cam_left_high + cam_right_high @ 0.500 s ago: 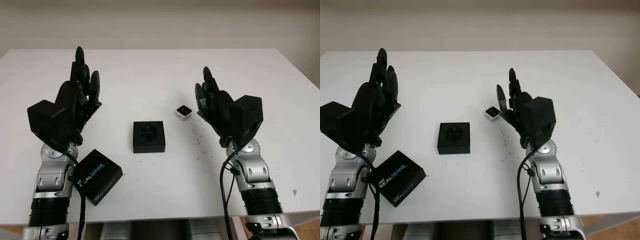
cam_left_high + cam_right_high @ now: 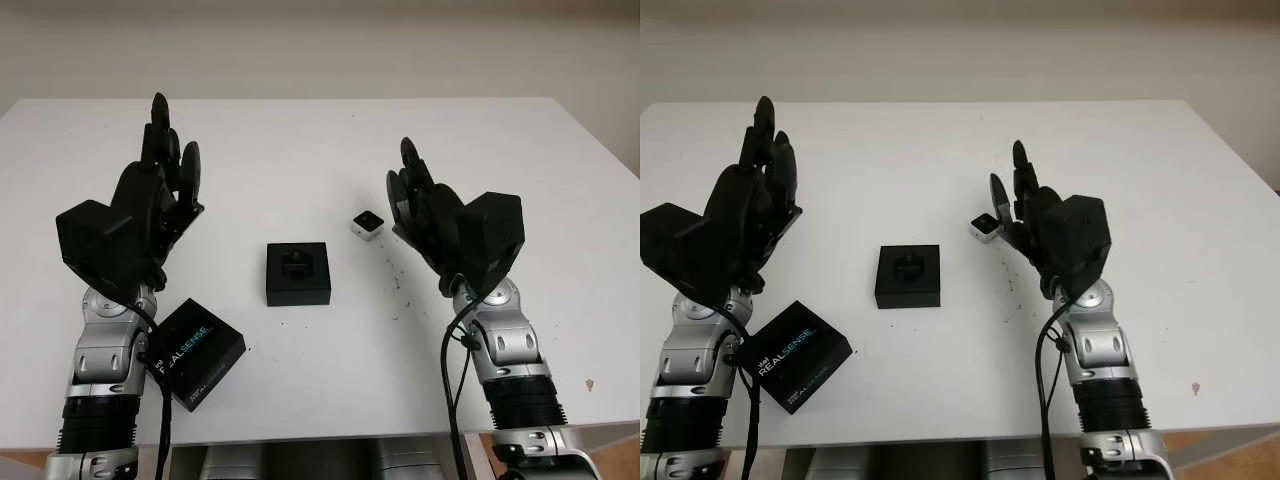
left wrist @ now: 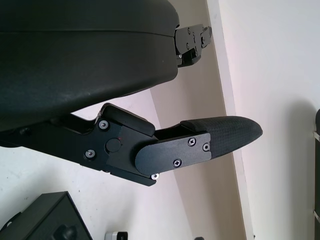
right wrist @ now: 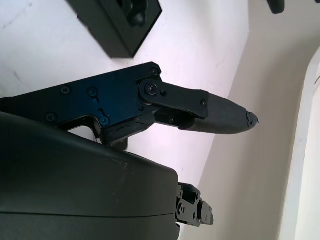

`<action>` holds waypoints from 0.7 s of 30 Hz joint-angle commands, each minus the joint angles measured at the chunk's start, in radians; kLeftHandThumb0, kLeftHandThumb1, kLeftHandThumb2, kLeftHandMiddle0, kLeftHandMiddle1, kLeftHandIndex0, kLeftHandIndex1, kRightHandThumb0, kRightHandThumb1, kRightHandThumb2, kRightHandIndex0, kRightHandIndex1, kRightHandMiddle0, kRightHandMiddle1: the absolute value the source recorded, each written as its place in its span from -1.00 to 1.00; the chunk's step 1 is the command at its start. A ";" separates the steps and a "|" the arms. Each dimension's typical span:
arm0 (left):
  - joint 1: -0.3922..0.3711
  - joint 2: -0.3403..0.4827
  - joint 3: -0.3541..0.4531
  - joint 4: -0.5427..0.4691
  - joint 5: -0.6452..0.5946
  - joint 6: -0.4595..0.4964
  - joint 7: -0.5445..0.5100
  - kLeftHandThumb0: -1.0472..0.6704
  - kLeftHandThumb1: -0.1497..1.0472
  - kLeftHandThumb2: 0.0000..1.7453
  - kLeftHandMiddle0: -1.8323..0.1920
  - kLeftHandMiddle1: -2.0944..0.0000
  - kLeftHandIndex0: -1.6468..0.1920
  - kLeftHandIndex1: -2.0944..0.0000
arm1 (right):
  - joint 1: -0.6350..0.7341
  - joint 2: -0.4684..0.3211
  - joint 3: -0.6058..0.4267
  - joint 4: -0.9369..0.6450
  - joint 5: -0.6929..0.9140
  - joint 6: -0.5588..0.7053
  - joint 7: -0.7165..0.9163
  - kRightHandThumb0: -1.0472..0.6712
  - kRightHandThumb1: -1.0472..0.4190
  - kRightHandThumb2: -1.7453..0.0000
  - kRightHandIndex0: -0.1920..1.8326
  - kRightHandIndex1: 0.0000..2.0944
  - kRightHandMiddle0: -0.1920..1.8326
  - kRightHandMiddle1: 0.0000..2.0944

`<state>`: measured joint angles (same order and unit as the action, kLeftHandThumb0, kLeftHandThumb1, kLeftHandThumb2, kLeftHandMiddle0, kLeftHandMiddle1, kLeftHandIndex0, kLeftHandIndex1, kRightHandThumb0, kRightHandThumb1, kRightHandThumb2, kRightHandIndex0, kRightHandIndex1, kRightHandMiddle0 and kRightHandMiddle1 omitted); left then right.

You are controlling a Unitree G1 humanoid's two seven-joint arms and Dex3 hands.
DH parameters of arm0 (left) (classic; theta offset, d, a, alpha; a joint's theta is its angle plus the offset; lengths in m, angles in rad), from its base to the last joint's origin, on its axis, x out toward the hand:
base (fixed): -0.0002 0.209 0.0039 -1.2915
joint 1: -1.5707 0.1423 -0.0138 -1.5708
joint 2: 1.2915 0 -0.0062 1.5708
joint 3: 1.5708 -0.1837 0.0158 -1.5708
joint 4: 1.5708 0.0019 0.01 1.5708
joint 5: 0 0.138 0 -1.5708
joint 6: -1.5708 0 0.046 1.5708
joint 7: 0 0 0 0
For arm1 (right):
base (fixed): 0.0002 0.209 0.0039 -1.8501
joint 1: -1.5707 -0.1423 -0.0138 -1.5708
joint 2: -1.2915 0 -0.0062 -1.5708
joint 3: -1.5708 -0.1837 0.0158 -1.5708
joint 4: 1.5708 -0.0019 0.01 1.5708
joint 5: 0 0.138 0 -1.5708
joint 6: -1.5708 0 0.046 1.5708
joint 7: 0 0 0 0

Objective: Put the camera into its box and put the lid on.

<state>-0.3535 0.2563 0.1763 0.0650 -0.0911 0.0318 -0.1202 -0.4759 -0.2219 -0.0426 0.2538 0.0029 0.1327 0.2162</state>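
On the white worktop (image 2: 300, 150) we see the small silver camera (image 2: 368, 224) lying just beside our right hand (image 2: 425, 205), which is open and holds nothing. The black box (image 2: 298, 273) stands near the middle of the worktop, uncovered, with a dark insert inside. Its lid (image 2: 196, 352), with the printed name on top, lies flat near the front edge, beside our left arm. Our left hand (image 2: 160, 180) is open too, raised on the left side.
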 commanded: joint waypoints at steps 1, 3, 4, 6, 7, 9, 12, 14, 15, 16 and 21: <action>-0.011 -0.001 -0.001 -0.010 -0.001 -0.013 0.000 -0.75 1.00 -0.24 1.00 1.00 1.00 1.00 | -0.077 -0.052 -0.012 0.007 -0.006 -0.041 0.021 -0.67 -1.00 0.60 -0.86 -0.92 -0.86 -0.92; -0.011 -0.003 0.002 -0.008 -0.003 -0.016 0.002 -0.75 1.00 -0.24 1.00 1.00 1.00 1.00 | -0.129 -0.079 -0.025 0.055 0.007 -0.065 0.046 -0.63 -0.98 0.81 -0.75 -0.88 -0.75 -0.88; -0.010 -0.004 0.003 -0.007 -0.005 -0.017 0.003 -0.75 1.00 -0.25 1.00 1.00 1.00 1.00 | -0.160 -0.097 -0.028 0.092 0.005 -0.084 0.058 -0.60 -0.96 0.87 -0.71 -0.87 -0.71 -0.86; -0.007 -0.003 0.002 -0.008 -0.004 -0.015 0.001 -0.74 1.00 -0.25 1.00 1.00 1.00 1.00 | -0.225 -0.142 -0.019 0.183 -0.022 -0.141 0.079 -0.53 -0.89 0.93 -0.63 -0.83 -0.64 -0.82; -0.005 -0.003 0.003 -0.010 -0.005 -0.015 0.001 -0.74 1.00 -0.25 1.00 1.00 1.00 1.00 | -0.256 -0.167 -0.006 0.230 -0.049 -0.172 0.083 -0.50 -0.85 0.95 -0.60 -0.82 -0.62 -0.81; -0.002 -0.001 0.001 -0.012 0.002 -0.017 0.003 -0.73 1.00 -0.25 1.00 1.00 1.00 1.00 | -0.315 -0.203 0.016 0.315 -0.090 -0.222 0.095 -0.46 -0.79 0.96 -0.57 -0.82 -0.59 -0.79; 0.001 -0.003 0.003 -0.027 -0.007 0.013 0.003 -0.74 1.00 -0.25 1.00 1.00 1.00 1.00 | -0.391 -0.245 0.060 0.408 -0.161 -0.272 0.101 -0.40 -0.71 0.97 -0.55 -0.82 -0.57 -0.79; 0.003 -0.004 0.003 -0.033 -0.005 0.013 0.006 -0.74 1.00 -0.26 1.00 1.00 1.00 1.00 | -0.444 -0.273 0.101 0.496 -0.221 -0.346 0.097 -0.40 -0.68 0.97 -0.53 -0.81 -0.54 -0.78; 0.004 -0.003 0.002 -0.034 -0.002 0.012 0.007 -0.74 1.00 -0.26 1.00 1.00 1.00 1.00 | -0.471 -0.286 0.122 0.543 -0.251 -0.386 0.094 -0.41 -0.67 0.97 -0.52 -0.81 -0.53 -0.78; 0.004 -0.003 0.001 -0.034 0.000 0.010 0.007 -0.74 1.00 -0.26 1.00 1.00 1.00 1.00 | -0.497 -0.298 0.139 0.588 -0.275 -0.424 0.092 -0.43 -0.66 0.96 -0.51 -0.81 -0.52 -0.77; 0.009 0.000 0.001 -0.045 -0.002 0.023 0.004 -0.74 1.00 -0.26 1.00 1.00 1.00 1.00 | -0.613 -0.335 0.222 0.763 -0.385 -0.566 0.078 -0.40 -0.63 0.95 -0.51 -0.83 -0.50 -0.76</action>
<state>-0.3462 0.2540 0.1780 0.0420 -0.0928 0.0499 -0.1172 -1.0374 -0.5379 0.1606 0.9853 -0.3644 -0.4041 0.3019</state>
